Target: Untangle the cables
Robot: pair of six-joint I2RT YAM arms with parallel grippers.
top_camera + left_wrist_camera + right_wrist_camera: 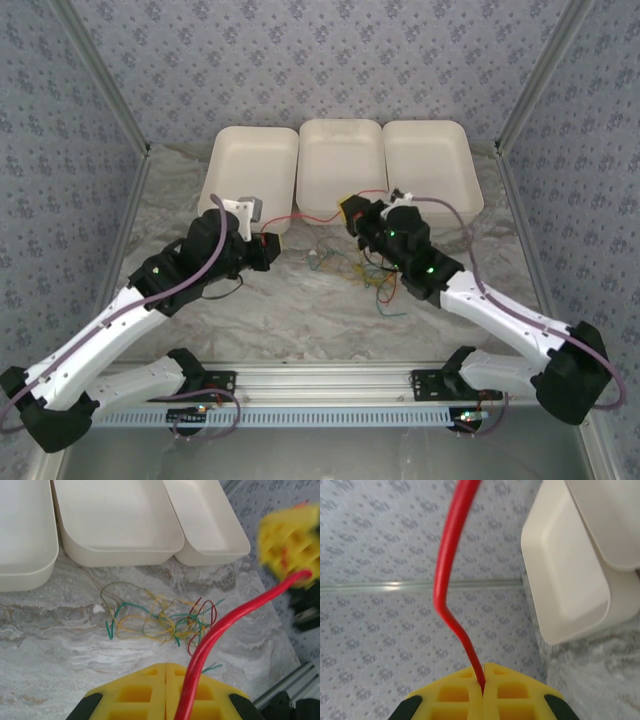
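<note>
Surface: grey-white marbled table top [300, 320], matt, with faint creases showing in the top view. An aluminium rail [330, 385] runs along the near edge, with both arm bases fixed to it.

Room: walls [300, 60] covered in a blue-grey material with a small repeated flower print, closing in the back and both sides.

Far edge: three shallow white rectangular trays side by side, left tray [255, 170], middle tray [342, 165], right tray [430, 170]. Neighbouring rims touch or nearly touch. Nothing can be seen inside any of them.

Task's things: tangle of thin cables [365, 275], red, yellow-orange and green, lying loose on the table in front of the middle and right trays. From the left wrist the tangle [160, 620] shows as overlapping loops with green ends sticking out at the left. A small white scrap [98, 609] lies just beside its left edge.

Left gripper [268, 246]: yellow fingers [135, 690] pressed together, with no gap between them, clamped on one end of a thicker red cable [235, 617].

Right gripper [348, 212]: near the front rim of the middle tray. Its yellow fingers [455, 695] meet in the same way, pinching the red cable [447, 580] at their seam. It appears blurred in the left wrist view [290, 545].

The red cable [310, 208] spans from one gripper to the other in a shallow arc with one kink near the right-hand end. Whether it touches the tangle, I cannot tell.
</note>
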